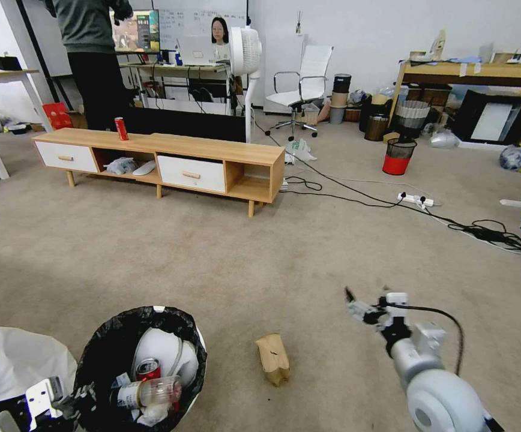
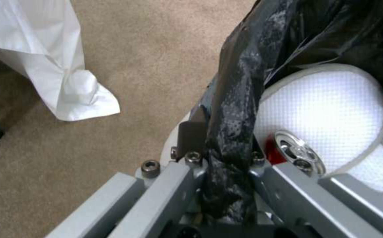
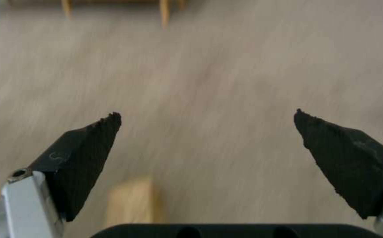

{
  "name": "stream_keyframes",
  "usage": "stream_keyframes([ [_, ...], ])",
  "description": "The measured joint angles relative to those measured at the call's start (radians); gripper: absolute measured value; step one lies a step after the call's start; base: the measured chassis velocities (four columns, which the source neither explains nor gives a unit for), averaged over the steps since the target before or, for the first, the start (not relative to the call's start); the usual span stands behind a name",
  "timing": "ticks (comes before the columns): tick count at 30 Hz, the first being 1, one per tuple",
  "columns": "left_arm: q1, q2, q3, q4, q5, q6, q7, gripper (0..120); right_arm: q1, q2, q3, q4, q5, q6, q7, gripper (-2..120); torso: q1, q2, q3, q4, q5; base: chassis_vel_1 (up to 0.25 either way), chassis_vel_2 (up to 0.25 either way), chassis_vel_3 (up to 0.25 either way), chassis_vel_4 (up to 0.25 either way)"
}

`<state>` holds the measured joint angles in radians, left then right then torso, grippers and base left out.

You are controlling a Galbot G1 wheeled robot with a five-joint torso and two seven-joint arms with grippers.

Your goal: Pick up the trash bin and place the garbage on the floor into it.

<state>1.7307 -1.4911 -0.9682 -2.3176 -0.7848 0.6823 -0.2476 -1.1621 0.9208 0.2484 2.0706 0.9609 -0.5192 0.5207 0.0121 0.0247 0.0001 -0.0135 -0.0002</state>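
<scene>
Item: small round white plastic trash bin [image 1: 195, 384] lined with a crinkly black bag, located at the lower left of the head view, on or just above the beige-grey short-pile carpet floor [image 1: 170, 264]; which cannot be told. Contents noted: white curved lid piece [image 1: 163, 351], crushed red can [image 1: 147, 367], clear bottle [image 1: 146, 393], white tissue wads.

Item: tan cardboard box [image 1: 273, 358], lying on the floor between the bin and the right arm, apart from both. It is judged to be the remaining garbage within reach.

Left hand [image 2: 226, 158]: closed on the bin's rim, with the black bag pinched between its fingers; the can is seen just inside the rim.

Right hand [image 3: 207, 132]: spread wide, nothing held or touched, hovering above the carpet with the box below it and near its base.

Step in hand, as judged: the box is to be collected by the right hand. It is best approached from above, the fingers set across its narrow sides, while the bin is kept level and close by.
</scene>
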Motion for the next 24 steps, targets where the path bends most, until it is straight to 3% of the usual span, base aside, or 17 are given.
stream_keyframes([
  [3, -0.003, 0.003, 0.0, 0.004, -0.001, 0.0, 0.0, 2, 0.078, -0.001, -0.054, -0.025, 0.175, -0.156, 0.078, 100, 0.0, 0.0, 0.0, -0.0001, 0.0, 0.0, 0.0, 0.0, 0.0],
  [6, -0.003, 0.005, 0.0, 0.005, -0.002, 0.0, 0.0, 2, 0.106, 0.006, -0.084, -0.054, 0.227, -0.212, 0.097, 100, 0.0, 0.0, 0.0, -0.0002, 0.0001, 0.0, 0.0, 0.0, 0.0],
  [12, -0.012, 0.009, 0.006, 0.015, -0.003, 0.001, 0.001, 2, 0.142, 0.018, -0.149, -0.117, 0.282, -0.234, 0.117, 100, 0.0, 0.0, 0.0, -0.0005, 0.0001, 0.0, 0.0, 0.0, 0.0],
  [24, -0.024, 0.007, 0.011, 0.03, -0.002, 0.001, 0.002, 2, 0.26, 0.091, -0.287, -0.351, 0.204, -0.224, 0.04, 100, 0.0, 0.0, 0.0, -0.0003, 0.0002, 0.0, 0.0, 0.0, 0.0],
])
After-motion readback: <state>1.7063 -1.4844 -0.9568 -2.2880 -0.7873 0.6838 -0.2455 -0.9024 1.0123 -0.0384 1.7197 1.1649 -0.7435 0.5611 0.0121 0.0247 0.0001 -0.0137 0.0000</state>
